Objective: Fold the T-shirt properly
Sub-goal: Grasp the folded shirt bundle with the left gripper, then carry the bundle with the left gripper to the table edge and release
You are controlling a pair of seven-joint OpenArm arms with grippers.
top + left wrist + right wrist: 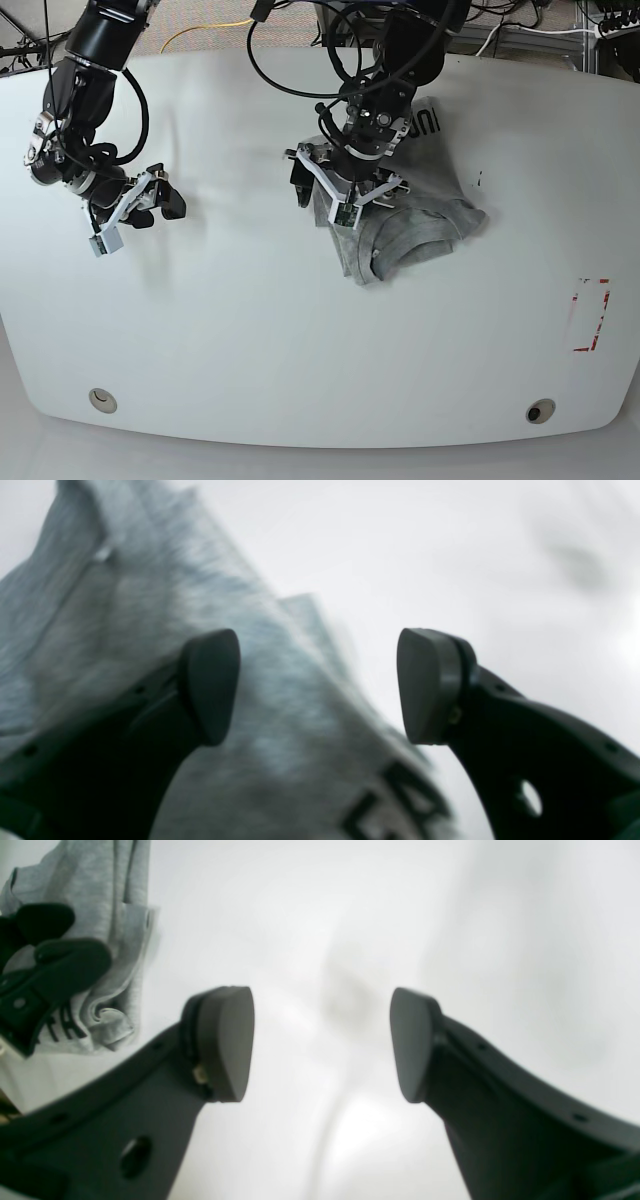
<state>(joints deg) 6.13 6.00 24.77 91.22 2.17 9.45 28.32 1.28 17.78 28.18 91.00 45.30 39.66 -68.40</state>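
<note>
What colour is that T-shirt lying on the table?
Light heather grey with black lettering: the T-shirt shows best in the base view.

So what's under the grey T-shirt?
The T-shirt lies bunched on the white table, the only thing seen beneath it. The folds cover anything else, and the left gripper above hides part of the shirt.

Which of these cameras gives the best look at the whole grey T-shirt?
The base view: it shows the T-shirt bunched on the white table, partly under the left claw. The left wrist view shows only blurred fabric and some lettering; the right wrist view catches one corner.
</note>
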